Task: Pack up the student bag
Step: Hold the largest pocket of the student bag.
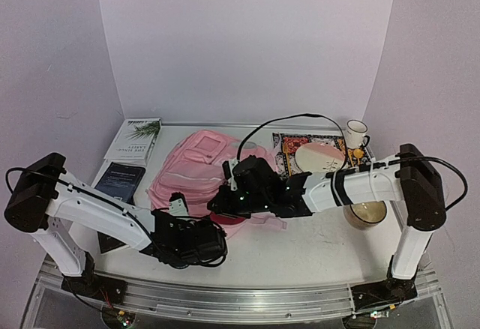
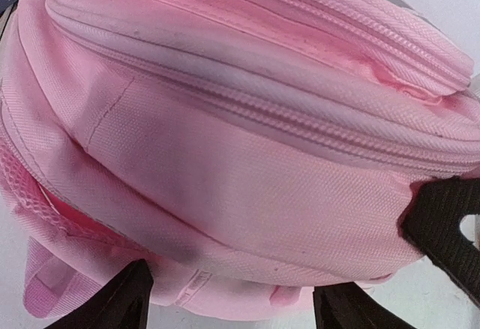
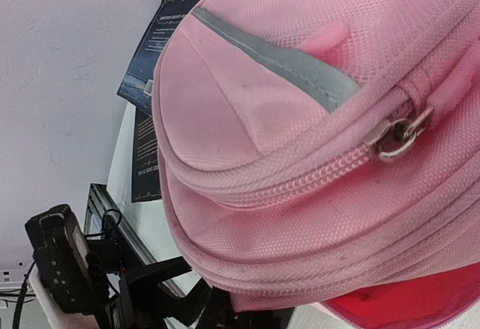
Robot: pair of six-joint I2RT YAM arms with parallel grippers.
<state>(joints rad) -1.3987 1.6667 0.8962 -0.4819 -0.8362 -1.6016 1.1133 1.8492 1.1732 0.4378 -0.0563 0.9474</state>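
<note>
Bag (image 1: 191,168) at frame centre. Left gripper (image 2: 236,306), fingers apart, should pin its lower edge while right gripper (image 1: 223,206), fingers together, draws the zipper pull (image 3: 397,136) open.

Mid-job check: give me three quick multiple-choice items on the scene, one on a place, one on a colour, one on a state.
1. Where does the dark book lie relative to the student bag? A left of it; B right of it; C on top of it.
2. The mug is: A black; B white; C green.
3. The left gripper is: A shut on a book; B out of view; C open.
Answers: 1 A, the top view shows it on the table left of the bag; 2 B, its body is white; 3 C, its jaws stand wide apart at the bag's edge.
</note>
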